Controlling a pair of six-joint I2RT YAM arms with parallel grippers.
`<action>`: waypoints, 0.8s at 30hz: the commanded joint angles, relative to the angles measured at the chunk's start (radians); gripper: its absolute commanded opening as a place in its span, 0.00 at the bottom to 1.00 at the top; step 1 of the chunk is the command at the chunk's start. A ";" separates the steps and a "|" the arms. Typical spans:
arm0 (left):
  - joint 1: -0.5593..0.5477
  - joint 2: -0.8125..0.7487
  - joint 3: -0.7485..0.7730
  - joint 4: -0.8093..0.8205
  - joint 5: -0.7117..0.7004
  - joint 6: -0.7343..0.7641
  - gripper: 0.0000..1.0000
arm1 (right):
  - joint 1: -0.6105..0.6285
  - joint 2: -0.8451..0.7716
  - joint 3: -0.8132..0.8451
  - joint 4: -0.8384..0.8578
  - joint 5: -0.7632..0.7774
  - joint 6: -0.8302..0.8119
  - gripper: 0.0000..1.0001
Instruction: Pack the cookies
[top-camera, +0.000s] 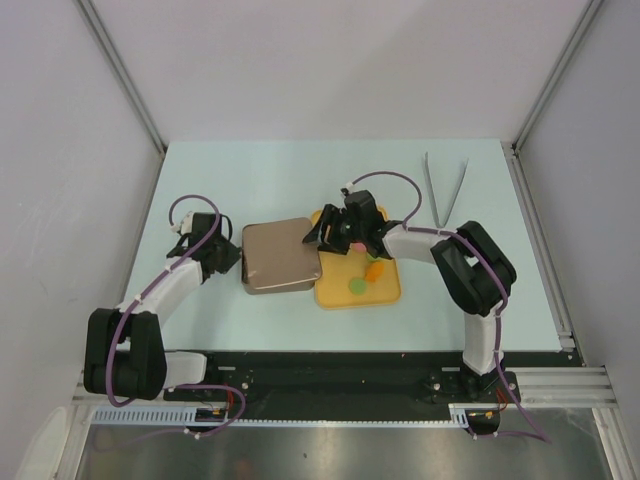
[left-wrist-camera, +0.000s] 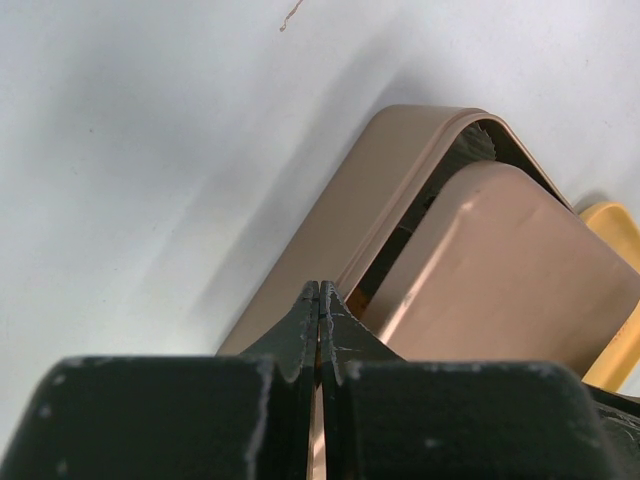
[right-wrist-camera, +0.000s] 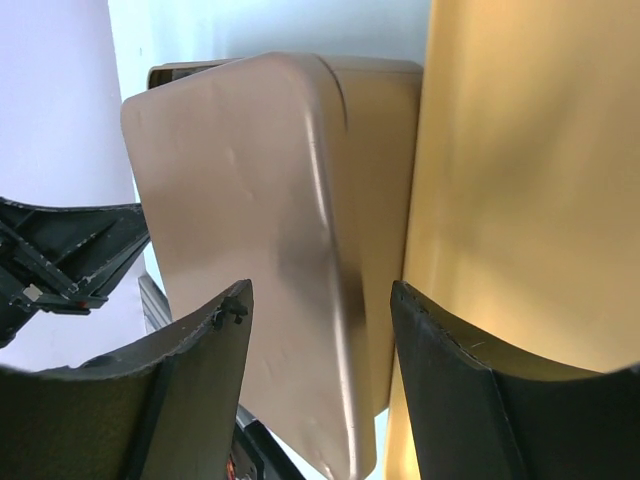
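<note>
Nearest, both arms are bolted at the front edge of the pale desk (top-camera: 250, 170), the left arm (top-camera: 150, 300) reaching forward and inward, the right arm (top-camera: 470, 270) bent back toward the centre.

Left fingers (left-wrist-camera: 300, 330): clenched, tips pressed flat together. They sit low, just beside the left wall of a brown box (left-wrist-camera: 400, 190). Whether they touch that wall cannot be told.

Box: rounded square, on the desk just left of centre. Its brown lid (left-wrist-camera: 500, 270) lies on top but askew. In the left wrist view one edge rides up and leaves a dark gap under the rim. What the box contains cannot be seen.

Tray: a yellow tray (top-camera: 385, 295) lies directly to the right of the box, with their edges touching or nearly so.

Cookies: a green cookie (top-camera: 355, 286) and an orange cookie (top-camera: 373, 268) lie flat on the tray, close together, toward its near half. Neither is in the box. Further discs under the right wrist are too hidden to count.

Right fingers (right-wrist-camera: 200, 380): released, spread wide and grasping nothing. They hang over the line where the lid's right edge meets the tray, the lid below one finger and the tray below the other. Contact with either cannot be determined.

Farthest, a pair of metal tongs (top-camera: 445, 188) lies on the right rear of the desk, well apart from the tray, its legs splayed toward the back.
</note>
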 joint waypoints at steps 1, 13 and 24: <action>-0.016 -0.007 0.011 0.031 0.046 -0.017 0.00 | -0.014 0.005 0.036 -0.012 -0.002 -0.022 0.63; -0.014 -0.007 0.007 0.035 0.046 -0.017 0.00 | -0.015 -0.047 0.024 -0.039 0.024 -0.045 0.63; -0.014 -0.015 0.010 0.028 0.043 -0.013 0.00 | -0.027 -0.101 0.016 -0.050 0.042 -0.057 0.63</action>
